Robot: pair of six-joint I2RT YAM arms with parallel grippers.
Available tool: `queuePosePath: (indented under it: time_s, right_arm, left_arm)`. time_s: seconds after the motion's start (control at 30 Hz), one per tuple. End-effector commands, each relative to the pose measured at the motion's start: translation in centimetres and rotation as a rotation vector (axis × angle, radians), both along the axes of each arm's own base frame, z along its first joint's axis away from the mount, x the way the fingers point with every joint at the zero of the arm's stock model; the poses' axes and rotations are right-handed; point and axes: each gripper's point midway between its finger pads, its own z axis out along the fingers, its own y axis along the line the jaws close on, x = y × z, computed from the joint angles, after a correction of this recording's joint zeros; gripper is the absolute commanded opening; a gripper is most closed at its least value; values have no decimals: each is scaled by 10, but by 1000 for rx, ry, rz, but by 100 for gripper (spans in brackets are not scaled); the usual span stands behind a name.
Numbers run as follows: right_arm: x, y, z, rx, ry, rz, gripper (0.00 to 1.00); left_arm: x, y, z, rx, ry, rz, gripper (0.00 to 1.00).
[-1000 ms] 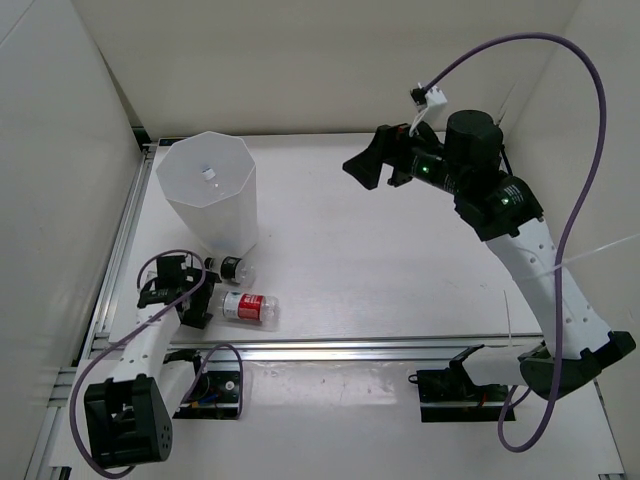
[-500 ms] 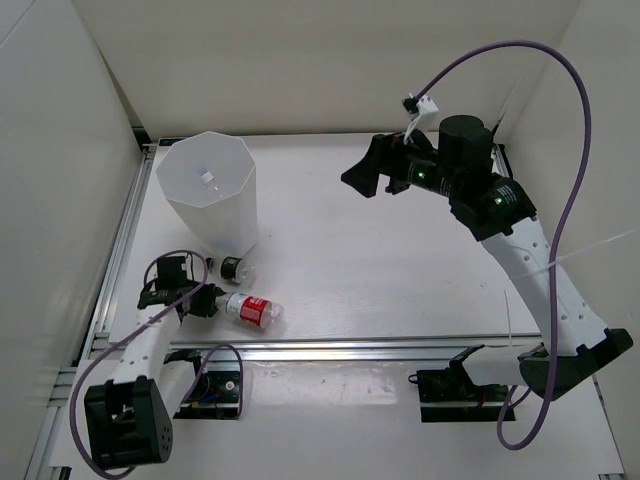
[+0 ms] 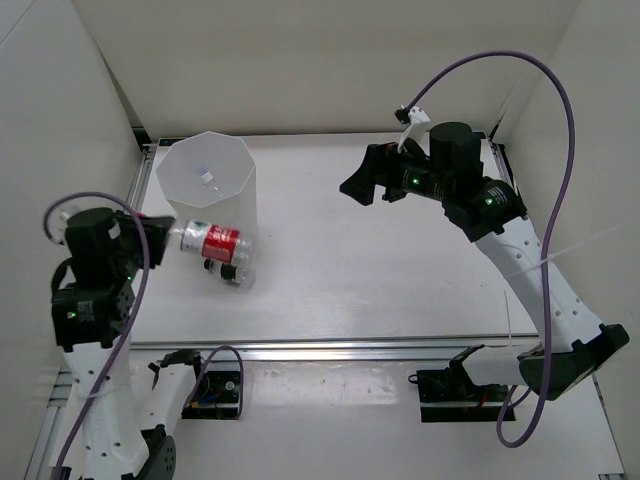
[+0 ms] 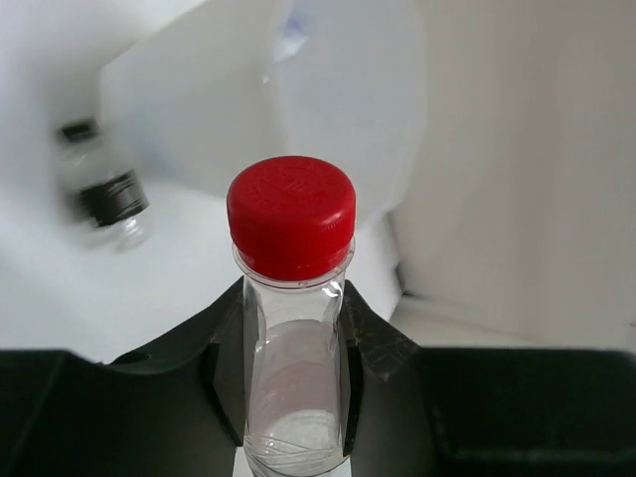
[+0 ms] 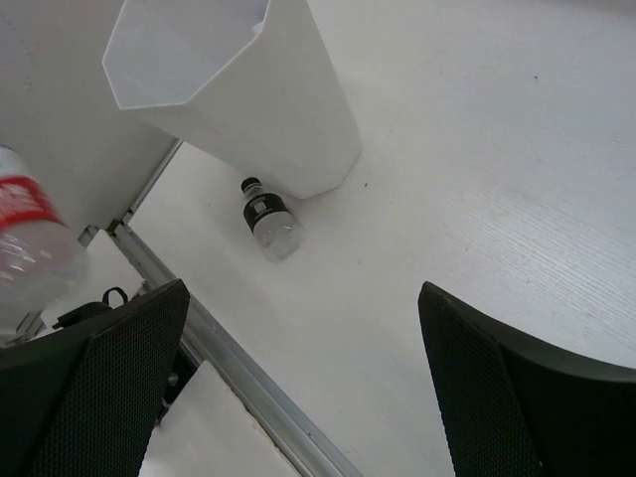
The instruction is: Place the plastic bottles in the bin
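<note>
I hold the left gripper (image 3: 160,237) clenched on the red-capped bottle (image 3: 207,240), airborne at 6 o'clock of the bin (image 3: 240,215). The right gripper (image 3: 358,184) is spread and empty. The white-capped bottle (image 3: 207,178) is binned; the black-capped bottle (image 3: 230,272) remains outside.

The top view looks steeply down from the near side over the whole surface (image 3: 400,270). The left wrist view sits close behind the red bottle (image 4: 291,214), facing the bin (image 4: 328,99). The right wrist view looks down from high up — all three share the bin and the black-capped bottle (image 5: 268,214).
</note>
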Motion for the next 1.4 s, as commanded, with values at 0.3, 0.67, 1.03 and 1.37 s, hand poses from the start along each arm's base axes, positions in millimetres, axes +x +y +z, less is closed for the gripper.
queuePosePath:
  time_s: [0.3, 0.67, 1.03, 1.37]
  right_arm:
    - [-7, 5, 25, 55, -49, 53, 100]
    - [-16, -17, 37, 21, -115, 18, 100]
    - [-13, -44, 13, 4, -60, -68, 100]
    - [-13, -40, 8, 17, -37, -39, 100]
  left_arm:
    - [113, 77, 126, 407, -193, 189, 11]
    - [171, 75, 121, 599, -93, 190, 98]
    - [46, 13, 35, 283, -236, -24, 100]
    - [-2, -38, -142, -55, -82, -161, 100]
